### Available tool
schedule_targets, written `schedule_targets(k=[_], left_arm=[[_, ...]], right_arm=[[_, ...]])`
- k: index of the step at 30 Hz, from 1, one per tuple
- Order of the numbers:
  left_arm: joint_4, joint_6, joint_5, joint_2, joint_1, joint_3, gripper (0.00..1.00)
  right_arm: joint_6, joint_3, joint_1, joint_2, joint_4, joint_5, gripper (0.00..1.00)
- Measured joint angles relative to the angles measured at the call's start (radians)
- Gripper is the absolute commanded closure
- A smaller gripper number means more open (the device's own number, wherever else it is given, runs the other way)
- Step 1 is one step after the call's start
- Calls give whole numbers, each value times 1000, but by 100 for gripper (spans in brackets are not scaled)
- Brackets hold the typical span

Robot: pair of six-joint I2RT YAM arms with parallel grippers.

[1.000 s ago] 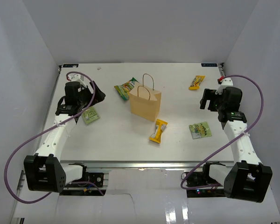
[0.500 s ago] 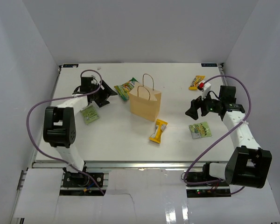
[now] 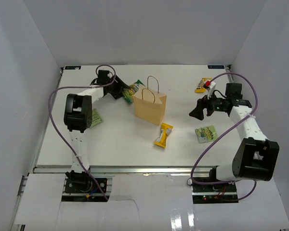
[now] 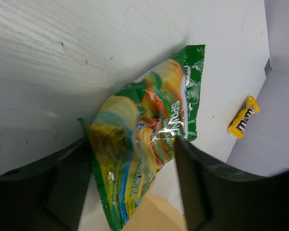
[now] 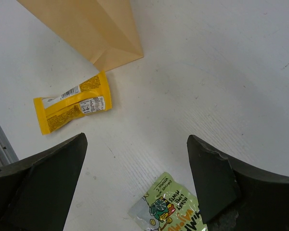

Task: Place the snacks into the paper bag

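Note:
The tan paper bag (image 3: pixel 151 107) stands upright mid-table, also seen in the wrist views (image 4: pixel 144 217) (image 5: pixel 96 29). A green-and-yellow pouch (image 3: pixel 131 89) (image 4: pixel 173 96) lies just left of it, between the fingers of my left gripper (image 3: pixel 122 91) (image 4: pixel 130 142). Those jaws are open and close to the pouch's two sides. One yellow bar (image 3: pixel 163 134) (image 5: pixel 72 108) lies in front of the bag, another (image 3: pixel 203 84) (image 4: pixel 243 117) at the back right. My right gripper (image 3: pixel 198 109) (image 5: pixel 135 139) hovers open over bare table, above a light-green packet (image 3: pixel 206 133) (image 5: pixel 173 207).
A second light-green packet (image 3: pixel 94 118) lies at the left, partly behind the left arm's upright link (image 3: pixel 77 113). White walls close the table in on three sides. Purple cables loop off both arms.
The left arm has reached out to the pouch and its jaws have narrowed around it. The right gripper has moved a little left, toward the table's middle, still open.

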Motion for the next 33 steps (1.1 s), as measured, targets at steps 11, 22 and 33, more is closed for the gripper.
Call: schedule_targets(k=[11, 22, 33], left_arm=[[23, -32, 11, 31, -10, -4, 80], [47, 279, -80, -233, -2, -156, 100], [255, 673, -54, -626, 3, -237, 100]], right_arm=[[0, 21, -11, 20, 0, -7, 10], [0, 21, -11, 20, 0, -34, 10], [0, 23, -11, 20, 0, -52, 10]])
